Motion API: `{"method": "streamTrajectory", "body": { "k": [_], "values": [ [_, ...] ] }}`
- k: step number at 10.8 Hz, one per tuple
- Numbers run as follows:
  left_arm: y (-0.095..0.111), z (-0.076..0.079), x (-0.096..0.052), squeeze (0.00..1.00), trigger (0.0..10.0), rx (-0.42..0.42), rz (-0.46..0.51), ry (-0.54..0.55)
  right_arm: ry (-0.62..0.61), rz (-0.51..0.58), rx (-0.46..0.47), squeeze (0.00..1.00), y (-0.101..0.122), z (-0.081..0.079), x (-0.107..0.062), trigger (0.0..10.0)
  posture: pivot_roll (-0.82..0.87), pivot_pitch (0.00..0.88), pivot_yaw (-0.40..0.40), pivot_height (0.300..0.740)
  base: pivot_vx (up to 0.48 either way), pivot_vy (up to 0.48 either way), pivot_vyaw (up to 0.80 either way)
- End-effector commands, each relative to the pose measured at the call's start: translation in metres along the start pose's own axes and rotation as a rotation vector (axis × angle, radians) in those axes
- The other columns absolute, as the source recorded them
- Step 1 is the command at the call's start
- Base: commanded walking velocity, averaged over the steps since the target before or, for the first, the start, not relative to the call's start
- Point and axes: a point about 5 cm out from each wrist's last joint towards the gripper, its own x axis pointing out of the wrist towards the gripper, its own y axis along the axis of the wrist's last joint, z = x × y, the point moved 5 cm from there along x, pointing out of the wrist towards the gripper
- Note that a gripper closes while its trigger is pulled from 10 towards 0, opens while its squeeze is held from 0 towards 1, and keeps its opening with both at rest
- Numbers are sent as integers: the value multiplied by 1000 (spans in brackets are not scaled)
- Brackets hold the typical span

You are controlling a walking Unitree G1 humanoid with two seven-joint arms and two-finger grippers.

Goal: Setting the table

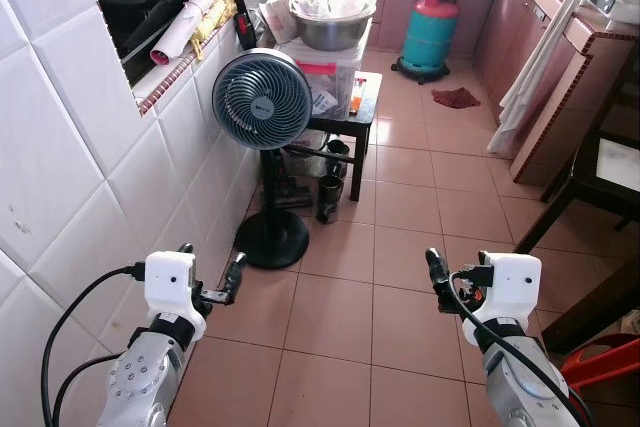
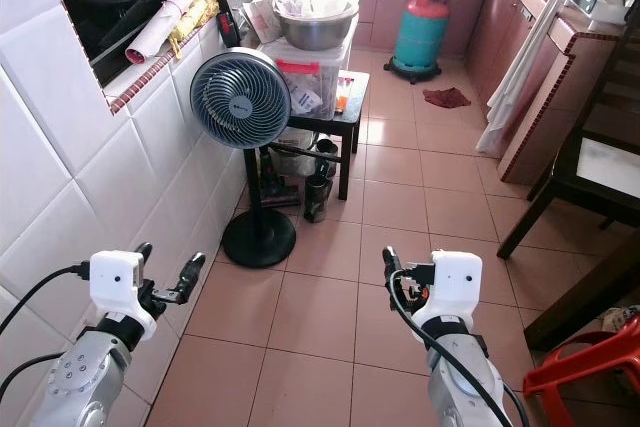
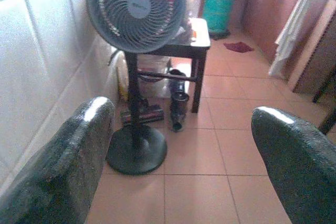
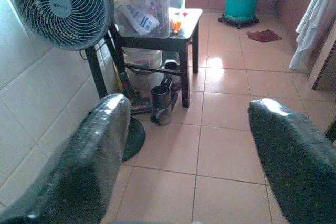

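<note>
My left gripper (image 1: 210, 269) is held low beside the white tiled wall (image 1: 70, 167). Its two black fingers (image 3: 68, 171) stand wide apart with nothing between them. My right gripper (image 1: 458, 277) hovers at the same height over the tiled floor, open and empty, as the right wrist view shows between its fingers (image 4: 294, 166). A dark wooden table (image 1: 603, 162) stands at the right edge, partly cut off. A steel bowl (image 1: 333, 22) with white items in it rests on a clear plastic box (image 1: 325, 75) further ahead.
A grey pedestal fan (image 1: 263, 100) stands ahead on the left, its round base (image 1: 271, 238) on the floor. Behind it is a black stool (image 1: 362, 112) with clutter under it. A teal gas cylinder (image 1: 430, 35), a red rag (image 1: 456, 98), a counter (image 1: 560, 97) and a red stool (image 1: 606, 363) are around.
</note>
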Motion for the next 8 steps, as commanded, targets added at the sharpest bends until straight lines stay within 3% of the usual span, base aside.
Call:
{"method": "streamTrajectory", "body": {
  "k": [1,2,3,4,6,7,8],
  "values": [
    [3,1,0,0,10000,3,13,-4,-13,5,-2,0,3,3,0,0,82,20,-6,740,0,0,0],
    [3,0,0,0,10000,8,8,2,-13,4,-1,0,2,3,0,0,82,20,-6,740,0,0,0],
    [2,-1,1,0,10000,11,2,9,-3,2,12,0,2,1,0,627,82,20,-6,740,0,0,0],
    [1,-2,2,0,10000,12,-7,16,1,-2,-12,0,2,0,0,10000,81,21,-7,740,0,0,0],
    [3,2,2,0,10000,5,8,0,-2,15,-46,0,6,1,-1,10000,79,22,-7,740,0,0,0],
    [4,1,1,0,10000,-16,20,4,-29,27,-69,1000,8,6,-2,10000,79,22,-7,740,0,0,0],
    [4,-1,1,1000,10000,-9,18,15,-31,23,-81,1000,8,6,-1,10000,79,22,-7,740,0,0,0]
  ]
}}
